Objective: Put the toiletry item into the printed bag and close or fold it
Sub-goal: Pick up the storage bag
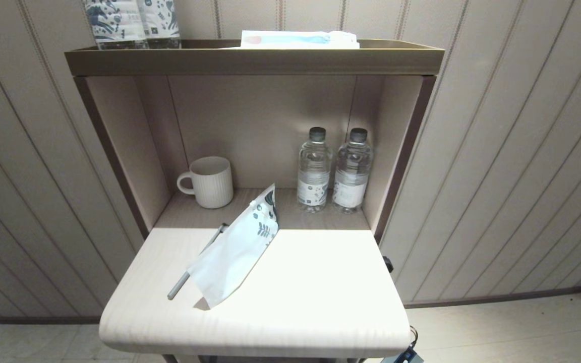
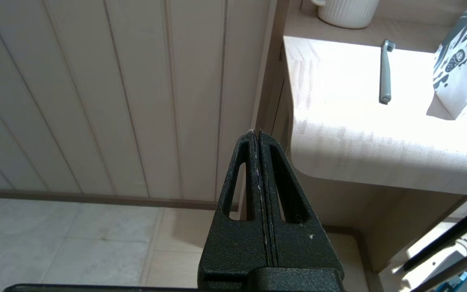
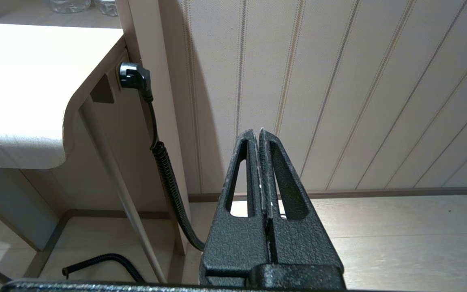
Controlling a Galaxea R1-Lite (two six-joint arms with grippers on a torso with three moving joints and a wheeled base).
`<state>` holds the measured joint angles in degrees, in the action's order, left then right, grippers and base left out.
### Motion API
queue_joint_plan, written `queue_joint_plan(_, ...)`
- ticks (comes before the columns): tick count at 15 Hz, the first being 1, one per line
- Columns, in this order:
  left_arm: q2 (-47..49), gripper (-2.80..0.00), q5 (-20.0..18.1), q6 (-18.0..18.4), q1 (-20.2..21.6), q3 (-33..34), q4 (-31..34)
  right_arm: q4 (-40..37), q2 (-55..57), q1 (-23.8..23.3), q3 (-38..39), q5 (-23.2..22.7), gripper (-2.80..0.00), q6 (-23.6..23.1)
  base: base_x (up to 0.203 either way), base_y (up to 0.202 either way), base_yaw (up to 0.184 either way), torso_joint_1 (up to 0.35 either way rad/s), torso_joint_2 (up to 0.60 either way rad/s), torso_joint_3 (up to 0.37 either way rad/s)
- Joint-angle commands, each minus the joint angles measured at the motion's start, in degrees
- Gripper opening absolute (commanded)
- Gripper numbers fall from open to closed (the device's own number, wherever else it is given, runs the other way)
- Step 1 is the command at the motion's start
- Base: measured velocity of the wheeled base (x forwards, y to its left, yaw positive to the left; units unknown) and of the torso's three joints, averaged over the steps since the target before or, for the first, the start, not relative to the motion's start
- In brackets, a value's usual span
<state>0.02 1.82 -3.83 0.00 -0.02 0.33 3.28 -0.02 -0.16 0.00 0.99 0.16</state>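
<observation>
while both arms are hanging low beside the table (image 1: 321,312), left gripper (image 2: 258,134) and right gripper (image 3: 258,132) pressed closed and empty, nothing is starting yet: the toothbrush (image 1: 197,264) is lying just left of the printed bag (image 1: 237,247), awaiting a pinch.

Each tool, left (image 2: 258,134) and right (image 3: 260,132), is rough-textured black plastic: two tapering fingers with long slotted cut-outs.
</observation>
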Motion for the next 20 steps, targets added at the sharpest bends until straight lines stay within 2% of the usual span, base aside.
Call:
queue_joint_plan(1,0.0,-2.8,0.1,2.2,0.0,-0.6,0.3,0.1,0.1,0.1,0.0,-0.1,-2.8,-0.1,0.0,0.0,0.0,0.0,0.0,0.0)
queue_joint_plan(3,2.4,-2.8,0.3,4.5,0.0,-6.3,0.6,0.1,0.1,0.1,0.0,-0.2,-2.8,-0.3,0.0,0.0,0.0,0.0,0.0,0.0)
queue_joint_plan(6,16.6,-2.8,-0.5,4.6,-0.1,-18.1,0.9,0.1,0.0,0.1,0.0,-0.1,-2.8,-0.2,0.0,0.0,0.0,0.0,0.0,0.0)
queue_joint_plan(8,27.3,-2.8,-5.1,4.3,-0.2,-24.5,0.5,0.1,0.0,0.1,0.0,-0.1,-2.8,-0.2,0.0,0.0,0.0,0.0,0.0,0.0)
queue_joint_plan(10,36.2,-2.8,-15.5,3.5,-0.2,-29.3,1.7,0.1,0.0,0.1,0.0,-0.1,-2.8,-0.2,0.0,0.0,0.0,0.0,0.0,0.0)
queue_joint_plan(11,39.1,-2.21,-23.6,3.2,-0.2,-30.5,3.7,0.1,0.0,0.1,0.0,-0.1,-2.8,-0.2,0.0,0.0,0.0,0.0,0.0,0.0)
queue_joint_plan(12,40.8,0.0,-30.5,3.0,-0.3,-31.1,6.7,0.1,0.0,0.1,0.0,-0.1,-2.8,-0.2,0.0,0.0,0.0,0.0,0.0,0.0)
queue_joint_plan(13,42.2,0.0,-35.6,2.6,-0.3,-31.4,10.4,0.1,0.0,0.1,0.0,-0.1,-2.8,-0.2,0.0,0.0,0.0,0.0,0.0,0.0)
queue_joint_plan(14,43.1,0.0,-38.5,2.3,-0.3,-30.9,12.7,0.1,0.0,0.1,0.0,-0.1,-2.8,-0.2,0.0,0.0,0.0,0.0,0.0,0.0)
queue_joint_plan(17,46.5,0.0,-43.2,2.6,-1.1,-25.6,13.5,0.1,0.0,0.1,0.0,-0.1,-2.8,-0.2,0.0,0.0,0.0,0.0,0.0,0.0)
queue_joint_plan(20,44.5,0.0,-43.8,2.5,-1.8,-20.5,12.1,0.1,0.0,0.1,0.0,-0.1,-2.8,-0.2,0.0,0.0,0.0,0.0,0.0,0.0)
